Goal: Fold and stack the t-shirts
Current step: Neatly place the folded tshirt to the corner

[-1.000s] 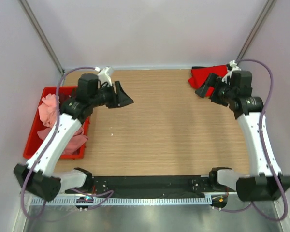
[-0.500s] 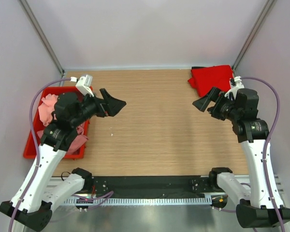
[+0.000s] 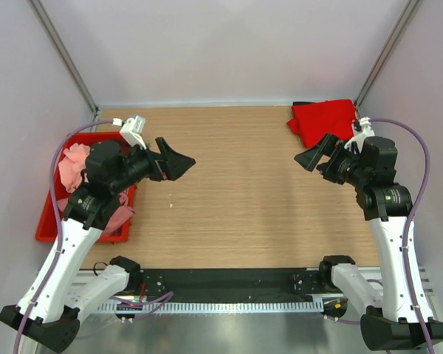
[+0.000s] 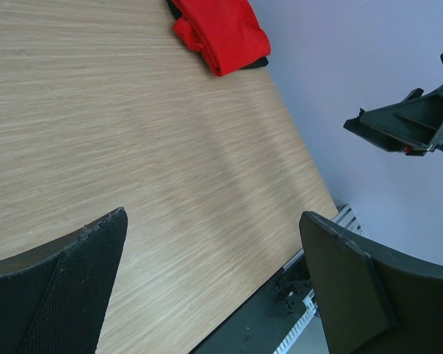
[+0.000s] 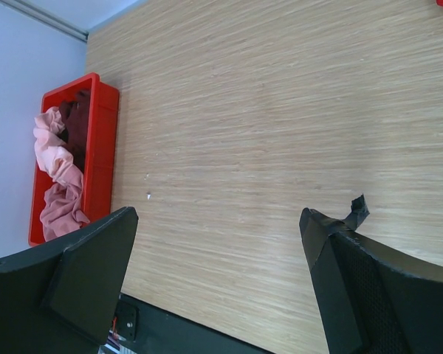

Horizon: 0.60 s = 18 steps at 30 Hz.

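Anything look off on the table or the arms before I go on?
A black scrap sticks up from one jaw tip of the right gripper, as if its covering is peeling. A small white speck lies on the table. Otherwise nothing stands out.

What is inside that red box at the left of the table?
The red crate holds crumpled cloth: a light pink shirt, a dusty rose shirt, a dark maroon shirt. Anything beneath them is covered.
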Tool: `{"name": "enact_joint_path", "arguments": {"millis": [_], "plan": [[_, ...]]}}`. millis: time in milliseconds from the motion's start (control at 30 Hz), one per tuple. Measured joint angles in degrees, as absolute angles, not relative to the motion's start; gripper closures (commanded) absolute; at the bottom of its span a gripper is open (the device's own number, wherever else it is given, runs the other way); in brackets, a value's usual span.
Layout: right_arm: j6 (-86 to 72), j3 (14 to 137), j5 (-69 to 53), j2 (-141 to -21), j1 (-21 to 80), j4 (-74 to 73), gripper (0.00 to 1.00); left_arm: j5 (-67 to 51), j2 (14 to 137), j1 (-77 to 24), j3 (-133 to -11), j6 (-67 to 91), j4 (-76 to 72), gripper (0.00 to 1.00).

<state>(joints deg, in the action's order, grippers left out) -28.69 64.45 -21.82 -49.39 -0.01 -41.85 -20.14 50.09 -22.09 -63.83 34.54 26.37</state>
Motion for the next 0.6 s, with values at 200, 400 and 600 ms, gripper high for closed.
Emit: {"name": "enact_joint_path", "arguments": {"millis": [200, 400, 600], "plan": [[-28.62, 64.45, -21.67, -49.36, 0.01, -42.13, 0.0, -20.82, 50.22, -22.09, -63.83, 34.54, 26.41, 0.0], [-28.6, 64.45, -21.61, -49.36, 0.01, -42.13, 0.0, -21.21, 50.26, -22.09, -63.83, 34.52, 26.44, 0.0], [-28.58, 64.45, -21.54, -48.82, -0.01, -42.17, 0.0, -21.67, 50.41, -22.09, -63.83, 34.52, 26.44, 0.0]]}}
